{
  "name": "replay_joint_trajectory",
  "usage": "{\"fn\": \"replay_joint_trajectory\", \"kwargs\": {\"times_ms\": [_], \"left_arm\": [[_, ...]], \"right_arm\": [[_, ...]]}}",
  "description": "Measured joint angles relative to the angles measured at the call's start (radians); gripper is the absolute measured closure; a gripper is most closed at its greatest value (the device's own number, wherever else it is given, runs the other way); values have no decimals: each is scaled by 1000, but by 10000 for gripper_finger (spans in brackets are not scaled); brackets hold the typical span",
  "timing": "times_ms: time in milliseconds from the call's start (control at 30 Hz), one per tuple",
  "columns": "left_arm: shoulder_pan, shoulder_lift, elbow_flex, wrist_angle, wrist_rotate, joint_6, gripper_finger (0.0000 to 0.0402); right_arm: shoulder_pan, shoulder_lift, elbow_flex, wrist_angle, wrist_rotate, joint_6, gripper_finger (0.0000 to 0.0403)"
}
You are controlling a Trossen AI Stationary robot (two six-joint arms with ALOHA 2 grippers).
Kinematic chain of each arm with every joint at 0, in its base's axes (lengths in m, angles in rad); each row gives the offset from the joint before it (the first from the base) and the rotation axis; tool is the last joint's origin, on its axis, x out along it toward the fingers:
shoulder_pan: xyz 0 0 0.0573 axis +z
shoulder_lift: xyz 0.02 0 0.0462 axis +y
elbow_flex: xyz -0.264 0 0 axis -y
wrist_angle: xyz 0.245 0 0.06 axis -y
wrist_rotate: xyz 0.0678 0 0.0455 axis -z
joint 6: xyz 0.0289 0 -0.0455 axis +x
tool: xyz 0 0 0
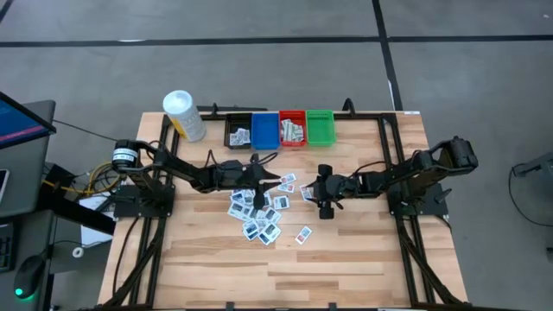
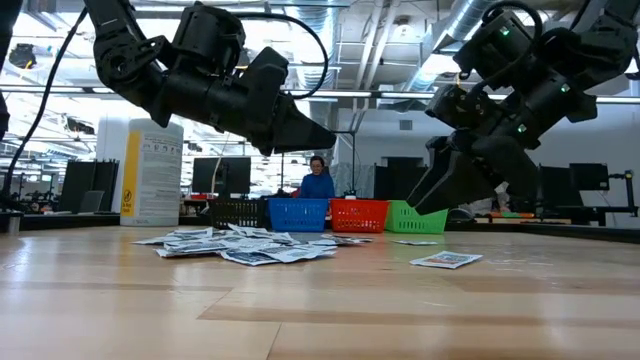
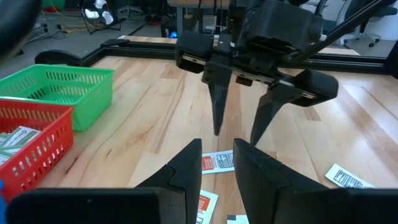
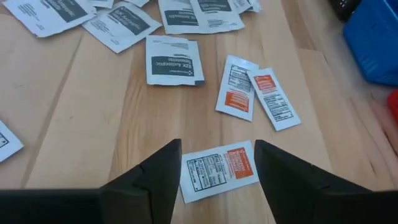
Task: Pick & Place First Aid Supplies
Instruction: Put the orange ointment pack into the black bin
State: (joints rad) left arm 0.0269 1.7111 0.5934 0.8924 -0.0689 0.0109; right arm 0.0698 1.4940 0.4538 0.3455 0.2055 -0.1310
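**Right gripper lined up over a packet, pick not yet made**

The right gripper [image 4: 216, 163] hangs open above the table, fingers either side of an orange-and-white packet [image 4: 219, 168] that lies flat and apart from them. The step in hand looks like the pick. Next it needs a straight drop and a close on a very thin packet, then a carry to the bins [image 1: 319, 127] at the table's back edge. The left gripper [image 3: 216, 169] hovers empty over the pile [image 1: 257, 212], fingers slightly apart. The pile lies mid-table, some strays beside it and some packets already in bins. One dark-banded packet [image 4: 174, 61] carries print, too small to read surely; no brand is legible.
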Motion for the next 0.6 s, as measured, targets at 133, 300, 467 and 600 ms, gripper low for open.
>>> {"fn": "replay_joint_trajectory", "kwargs": {"times_ms": [133,300,467,600], "left_arm": [[0,-1,0,5,0,0,309],[0,-1,0,7,0,0,309],[0,-1,0,7,0,-18,309],[0,-1,0,7,0,-19,309]], "right_arm": [[-1,0,0,0,-11,-3,211],[-5,94,-2,52,-28,-18,210],[-12,231,3,184,-22,-9,213],[-14,297,4,225,-24,33,226]]}}
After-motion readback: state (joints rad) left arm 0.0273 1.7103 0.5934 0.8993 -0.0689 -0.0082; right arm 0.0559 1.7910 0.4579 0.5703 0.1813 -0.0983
